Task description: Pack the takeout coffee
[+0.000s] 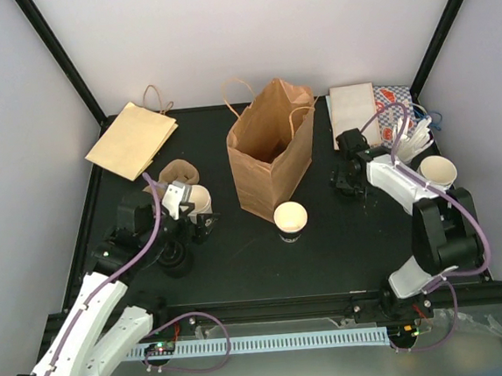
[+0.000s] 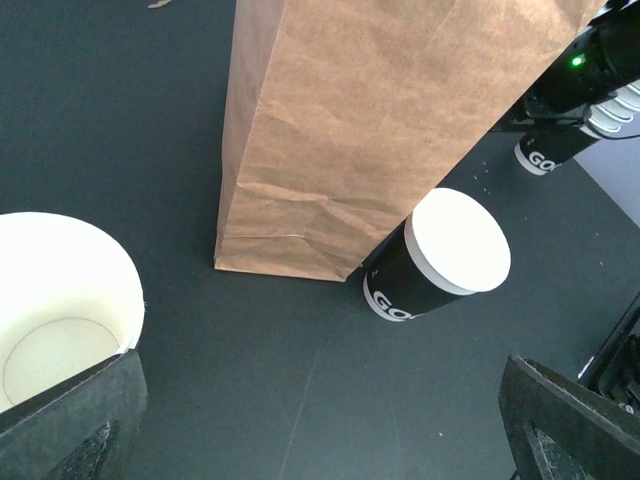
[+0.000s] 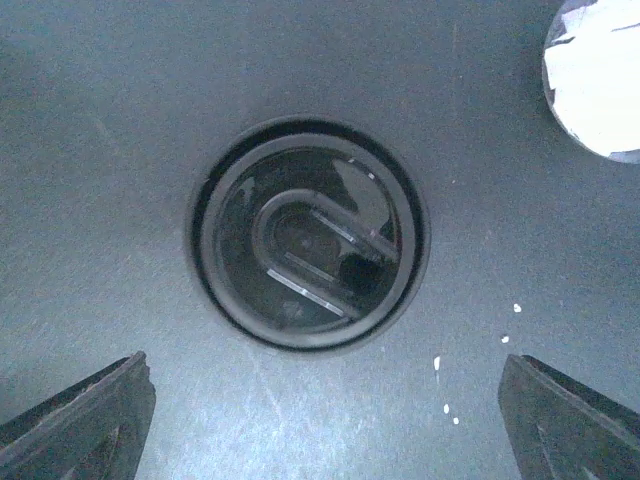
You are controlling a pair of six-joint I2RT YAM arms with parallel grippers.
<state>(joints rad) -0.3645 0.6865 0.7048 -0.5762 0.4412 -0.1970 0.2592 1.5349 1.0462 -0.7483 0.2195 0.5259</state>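
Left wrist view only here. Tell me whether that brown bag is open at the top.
Observer: Yes. The brown bag stands upright with its mouth wide open.
Operator: Report the right end effector.
Observer: The right end effector is open, with a round dark lid lying below it, between the fingers.
Operator: Say what sits beyond the white cup.
Observer: A brown cardboard carrier, just past it toward the table's far edge.

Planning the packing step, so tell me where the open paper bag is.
In the top view, the open paper bag stands mid-table between the two arms, a black cup at its near side.
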